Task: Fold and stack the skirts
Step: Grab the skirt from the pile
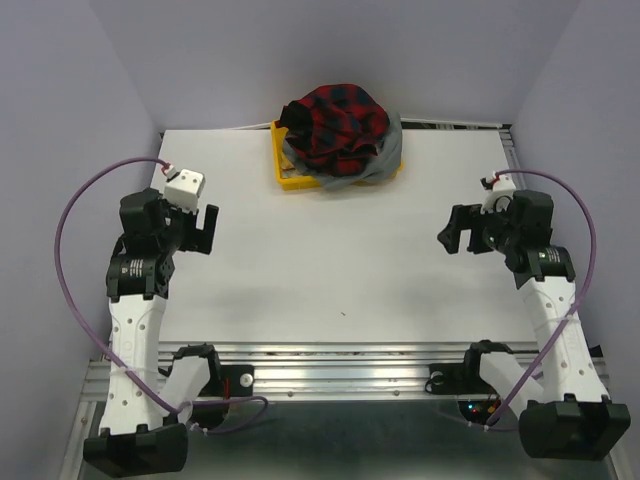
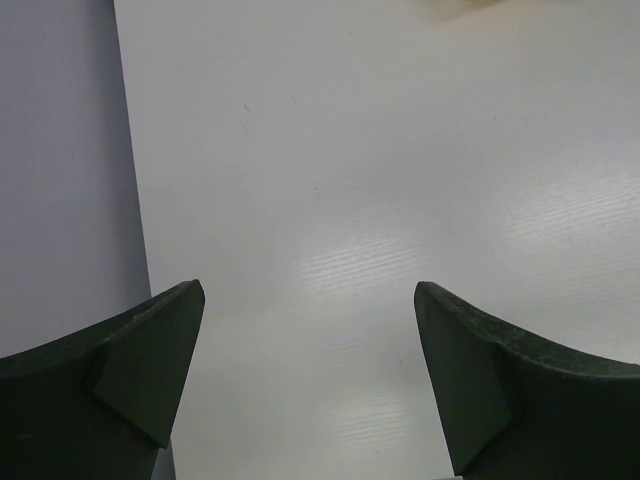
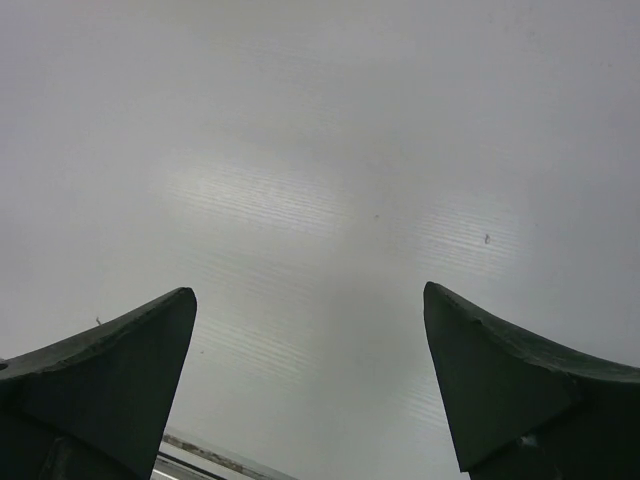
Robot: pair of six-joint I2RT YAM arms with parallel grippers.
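Task status, nothing yet folded or stacked: red-and-black plaid skirt (image 1: 335,125) heaped over grey skirt (image 1: 388,160) on yellow tray (image 1: 283,180) at far edge of table (image 1: 330,270); left gripper (image 1: 205,228) and right gripper (image 1: 452,233) spread wide, empty, well apart from heap; all folding apparently remains.

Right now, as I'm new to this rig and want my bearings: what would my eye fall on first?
The red-and-black plaid skirt, heaped on a grey skirt in the yellow tray at the middle of the far edge of the table. Then the left hand and the right hand, which hang open and empty over the white top, one at each side, well short of the pile.
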